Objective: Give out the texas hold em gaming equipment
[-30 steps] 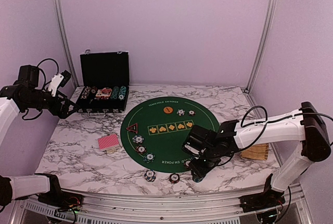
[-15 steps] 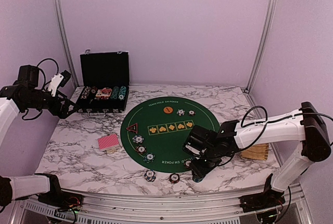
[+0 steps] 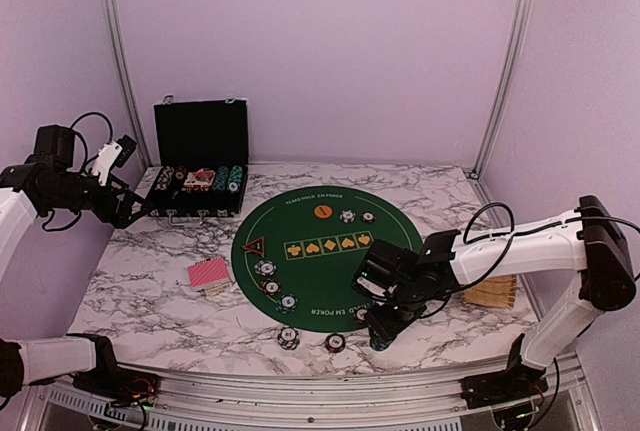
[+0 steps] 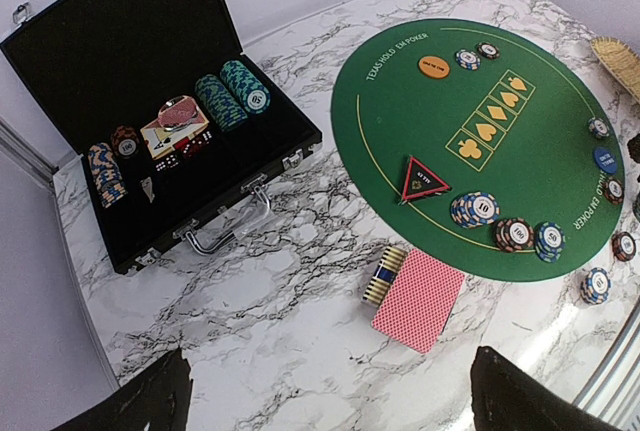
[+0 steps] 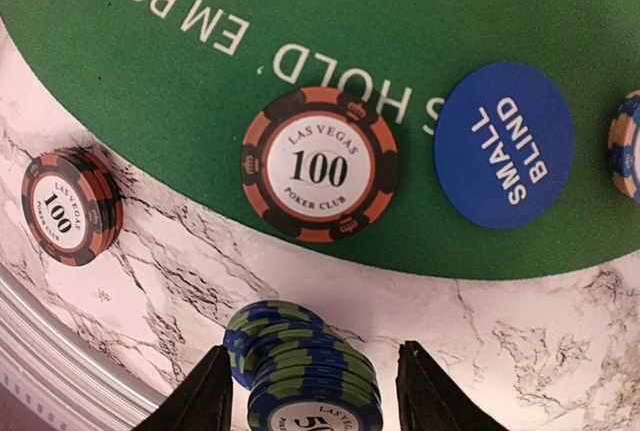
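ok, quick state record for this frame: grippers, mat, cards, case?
left gripper: open, empty, over the marble
right gripper: fingers either side of blue-green chip stack, grip unclear
stack location: on marble, just off green mat
near it: 100 chip and SMALL BLIND button, on mat
cards: red-backed, on marble left of mat
case: open, chips inside

A round mat [image 3: 310, 276] lies at the middle of the table [image 3: 150, 301]. Behind its left side stands an open case [image 3: 200, 141]. Left of the mat lie the cards [image 3: 208, 273], with a short chip stack [image 4: 385, 275] touching one edge. On the mat's left part sits a triangular marker [image 3: 254, 246], and three chip stacks [image 3: 270, 288] line up before it. At the mat's far side a round marker [image 3: 321, 211] lies left of two chips [image 3: 347, 216]. Near its front edge a single chip [image 5: 320, 164] lies beside the small-blind button [image 5: 504, 159]; two more stacks [image 3: 288, 336] stand just off that edge. A basket [image 3: 490, 293] lies right of the mat.
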Tool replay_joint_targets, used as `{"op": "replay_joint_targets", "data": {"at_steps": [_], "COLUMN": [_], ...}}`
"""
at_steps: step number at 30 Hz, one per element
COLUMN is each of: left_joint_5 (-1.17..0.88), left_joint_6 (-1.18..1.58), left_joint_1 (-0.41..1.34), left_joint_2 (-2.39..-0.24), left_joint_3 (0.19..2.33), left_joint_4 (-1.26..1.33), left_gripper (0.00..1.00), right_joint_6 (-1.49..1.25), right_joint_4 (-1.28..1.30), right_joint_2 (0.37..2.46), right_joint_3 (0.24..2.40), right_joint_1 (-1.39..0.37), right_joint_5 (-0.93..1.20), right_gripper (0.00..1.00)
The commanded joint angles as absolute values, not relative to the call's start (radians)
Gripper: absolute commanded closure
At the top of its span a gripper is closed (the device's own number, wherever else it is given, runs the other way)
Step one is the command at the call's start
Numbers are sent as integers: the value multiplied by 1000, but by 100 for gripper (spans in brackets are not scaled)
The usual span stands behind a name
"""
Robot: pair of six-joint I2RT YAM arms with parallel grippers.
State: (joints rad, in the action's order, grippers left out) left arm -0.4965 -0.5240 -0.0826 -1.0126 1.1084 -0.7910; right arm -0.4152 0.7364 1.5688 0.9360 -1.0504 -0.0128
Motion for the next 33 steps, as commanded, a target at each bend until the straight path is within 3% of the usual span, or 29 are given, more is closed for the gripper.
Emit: {"op": "replay_joint_targets", "data": {"at_steps": [1,15,19,24,33], "left_joint_5": [-498,-496,-500,-500,-503], "left_joint_6": [-531,-535,-534,-535,-532], "left_joint_1": [-86,-87,-87,-86,-86], "left_joint_2": [-997,-991,-993,-992,-998], "left_joint_3": [1108,1103,1104,1104,1111], "left_joint_4": [-816,-818,-818,-818,-818], "left_gripper": [1,1,1,1,1], "right_joint_6": [-412,-414,-412,-413,-412], "right_joint_4": [739,774,770,761,770], "right_joint_2": [1543,1522,1528,1532,1525], "right_joint_3": [931,951,938,925,937], "right_joint_1": [-1045,-1046,-1046,-1045,-1045], "right_joint_5": [-11,-13,-11,-11,-10], "right_gripper": [44,54,45,44,58]}}
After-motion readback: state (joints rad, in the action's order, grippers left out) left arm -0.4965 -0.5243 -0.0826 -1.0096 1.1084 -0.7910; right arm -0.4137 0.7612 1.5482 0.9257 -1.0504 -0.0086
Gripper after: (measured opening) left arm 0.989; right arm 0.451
